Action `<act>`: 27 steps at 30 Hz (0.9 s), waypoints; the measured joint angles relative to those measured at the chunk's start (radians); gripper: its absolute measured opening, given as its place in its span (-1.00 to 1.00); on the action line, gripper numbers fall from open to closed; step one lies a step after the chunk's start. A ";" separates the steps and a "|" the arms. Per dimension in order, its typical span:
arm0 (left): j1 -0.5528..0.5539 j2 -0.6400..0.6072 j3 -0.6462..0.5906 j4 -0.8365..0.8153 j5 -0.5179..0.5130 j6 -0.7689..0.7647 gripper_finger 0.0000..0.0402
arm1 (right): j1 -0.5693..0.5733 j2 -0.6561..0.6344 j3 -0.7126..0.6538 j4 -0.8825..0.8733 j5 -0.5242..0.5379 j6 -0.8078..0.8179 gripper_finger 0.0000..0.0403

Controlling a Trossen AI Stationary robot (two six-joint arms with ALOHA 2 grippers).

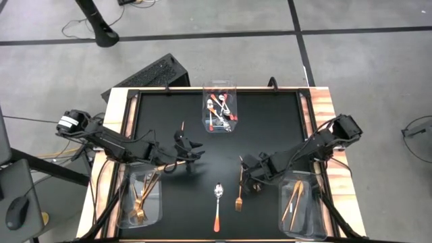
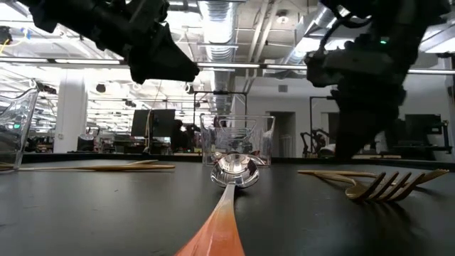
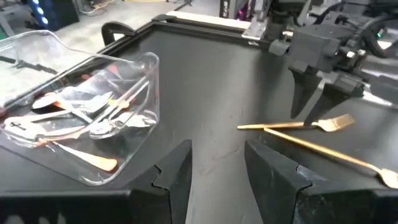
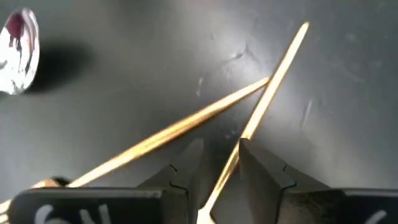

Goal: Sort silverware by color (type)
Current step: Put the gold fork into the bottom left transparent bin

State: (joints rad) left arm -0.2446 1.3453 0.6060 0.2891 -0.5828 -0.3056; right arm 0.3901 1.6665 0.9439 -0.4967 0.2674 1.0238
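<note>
Gold fork (image 4: 261, 106) lies crossed over another near the desk's (image 1: 270, 121) front edge, right hand (image 4: 217, 165) released astride it; left hand (image 3: 214, 171) released; no writing legible.

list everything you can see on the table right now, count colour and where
spoon: one, silver bowl with orange-red handle, loose on the mat near the front centre
forks: two, gold, crossed, beside the spoon
sticks: two, thin gold, by the left gripper
rear bin: one, clear, holds spoons
left bin: one, clear, holds gold forks
right bin: one, clear, holds gold sticks
left gripper: open, empty, mid-left
right gripper: jaws astride a fork handle
</note>
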 joint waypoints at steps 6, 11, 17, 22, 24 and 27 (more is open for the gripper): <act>0.015 0.000 0.000 0.000 -0.002 0.026 -0.33 | -0.002 0.000 0.008 -0.031 -0.005 0.071 -0.45; 0.016 0.000 0.000 -0.085 0.025 0.004 -0.33 | 0.025 0.010 0.007 -0.054 0.039 0.093 -0.44; 0.015 0.000 0.000 -0.159 0.063 -0.109 -0.33 | 0.011 0.024 0.007 0.001 0.040 0.063 -0.44; 0.015 0.000 0.000 -0.180 0.058 -0.124 -0.33 | -0.012 0.013 0.018 -0.026 0.010 0.058 -0.44; 0.015 -0.003 0.000 -0.180 0.045 -0.109 -0.33 | -0.025 0.005 0.062 -0.118 -0.013 0.040 -0.44; 0.018 -0.007 0.000 -0.164 0.008 -0.072 -0.33 | -0.046 -0.004 0.180 -0.312 -0.018 0.013 -0.44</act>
State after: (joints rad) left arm -0.2262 1.3384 0.6064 0.1256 -0.5747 -0.3779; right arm 0.3438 1.6621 1.1243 -0.8090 0.2495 1.0369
